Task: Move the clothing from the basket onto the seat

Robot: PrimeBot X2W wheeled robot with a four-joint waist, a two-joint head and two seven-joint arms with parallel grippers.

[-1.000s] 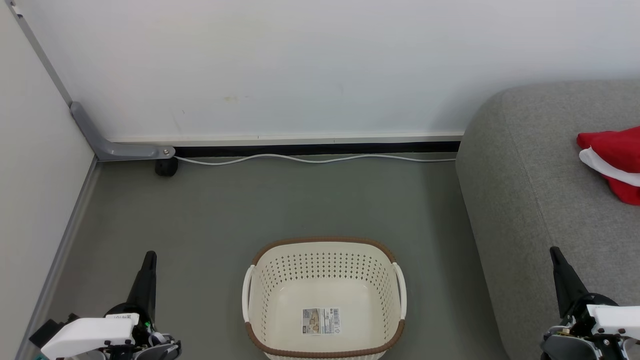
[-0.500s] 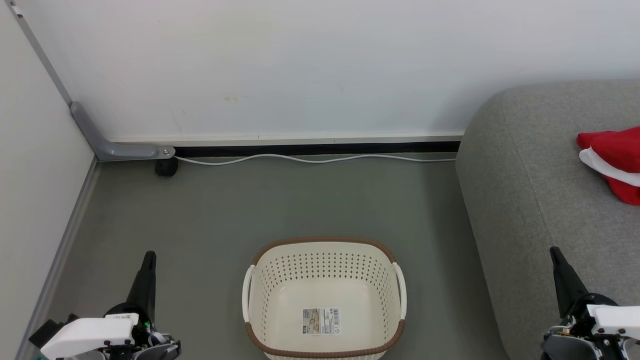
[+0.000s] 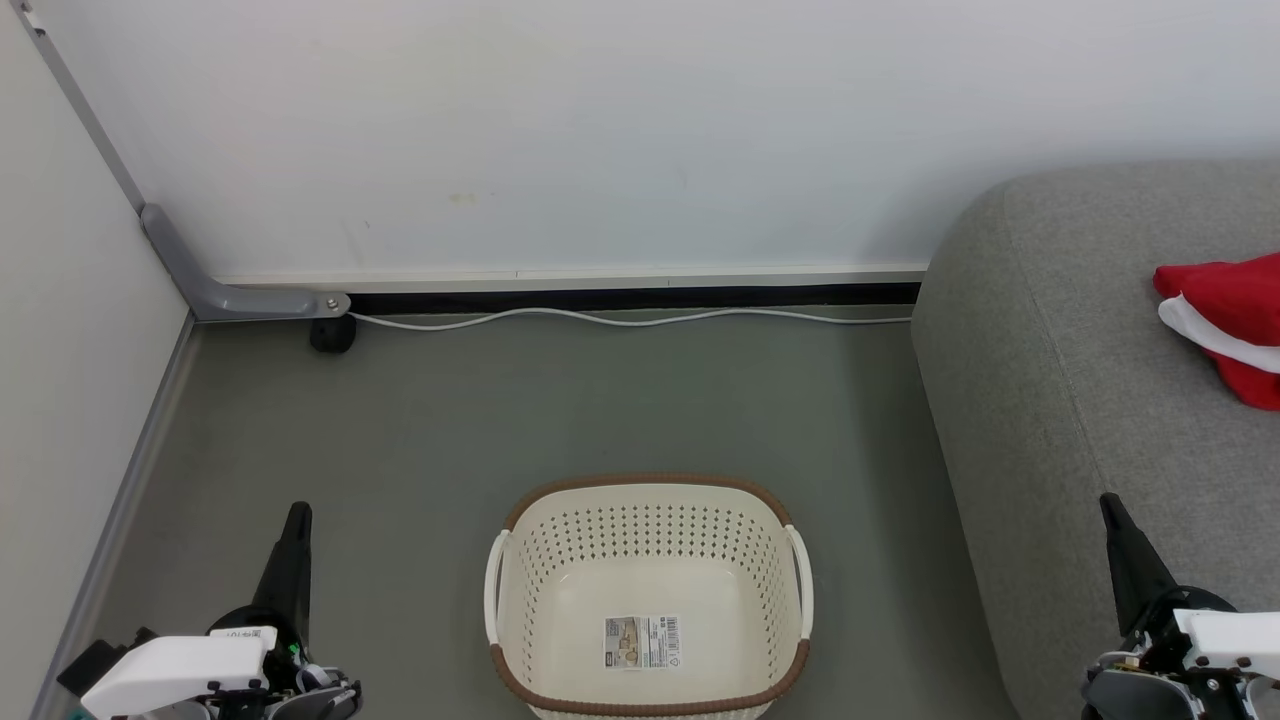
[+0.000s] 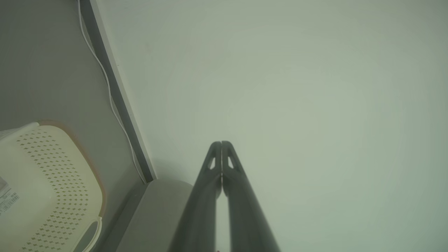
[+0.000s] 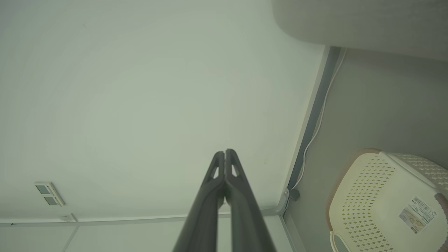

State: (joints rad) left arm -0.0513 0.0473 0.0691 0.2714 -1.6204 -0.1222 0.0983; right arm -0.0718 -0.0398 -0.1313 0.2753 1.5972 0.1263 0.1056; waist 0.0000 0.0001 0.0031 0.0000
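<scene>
The clothing (image 3: 1225,325) and the seat (image 3: 1100,400) run off the right edge.

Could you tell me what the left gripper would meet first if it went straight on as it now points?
Probably the white wall: the left gripper aims straight at it in its wrist view, nothing between, though depth is unclear.

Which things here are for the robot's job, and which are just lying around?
For the job:
- clothing, red, lying on the sofa
- basket, nothing in it but a sticker
- sofa

Just lying about:
- cable, white, along the wall
- bracket, grey, in the corner
</scene>
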